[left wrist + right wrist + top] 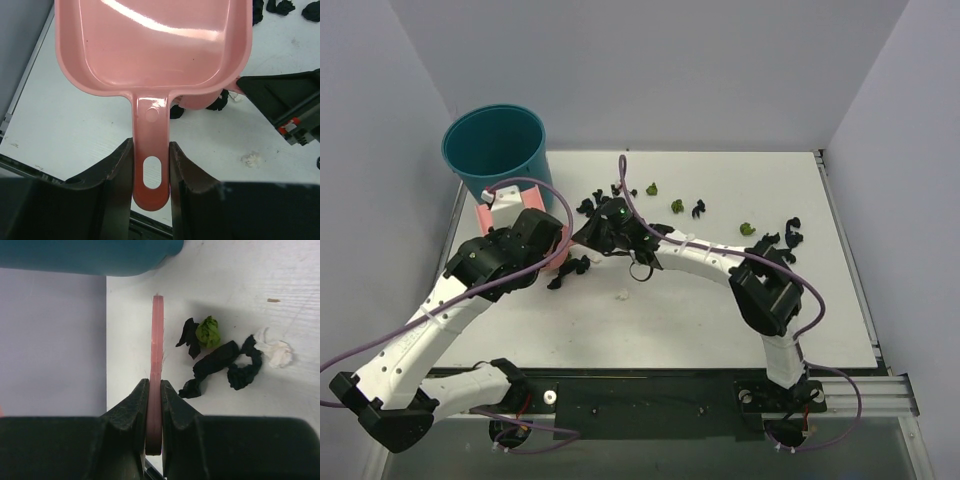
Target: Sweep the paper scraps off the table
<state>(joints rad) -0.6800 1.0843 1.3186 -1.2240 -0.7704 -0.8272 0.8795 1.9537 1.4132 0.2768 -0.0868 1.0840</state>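
My left gripper (151, 150) is shut on the handle of the pink dustpan (150, 45), which lies near the table's (720, 310) far left. My right gripper (154, 387) is shut on the thin pink brush (156, 340), just right of the dustpan in the top view (605, 225). Black (215, 365), green (208, 331) and whitish (277, 352) paper scraps lie right of the brush. More scraps are strewn across the far side: black (588, 205), green (677, 206), black (790, 235). Black wads (218, 102) sit by the dustpan's right edge.
A teal bucket (498, 150) stands at the far left corner, right behind the dustpan. A whitish scrap (620, 295) lies alone mid-table. Pale walls close in the table on the left, back and right. The right arm's links (765, 290) reach across the right half.
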